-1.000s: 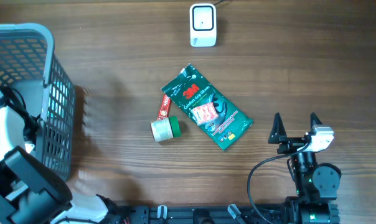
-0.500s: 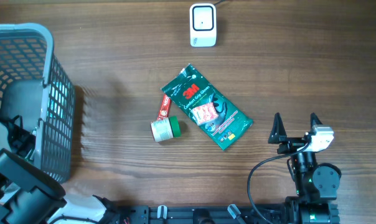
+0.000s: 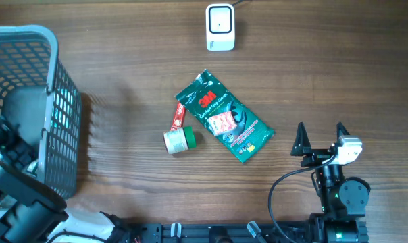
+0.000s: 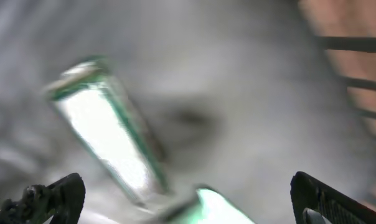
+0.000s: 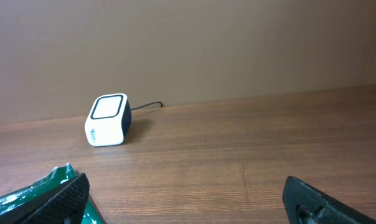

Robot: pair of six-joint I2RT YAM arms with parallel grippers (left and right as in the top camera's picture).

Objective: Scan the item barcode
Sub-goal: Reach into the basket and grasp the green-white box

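scanner [image 3: 219,27] 1 | green packet [image 3: 224,116] 1 | tube [image 3: 179,135] 1 | basket [image 3: 62,121] 1

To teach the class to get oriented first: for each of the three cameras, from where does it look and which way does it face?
Overhead: above the table, looking straight down at scanner, green packet, basket; the right gripper shows.
Left wrist: apparently inside the basket, blurred, facing a pale green-edged item; left fingertips show.
Right wrist: low over the table, facing the scanner; right fingertips show.
Shared: overhead and right wrist both show scanner and green packet.
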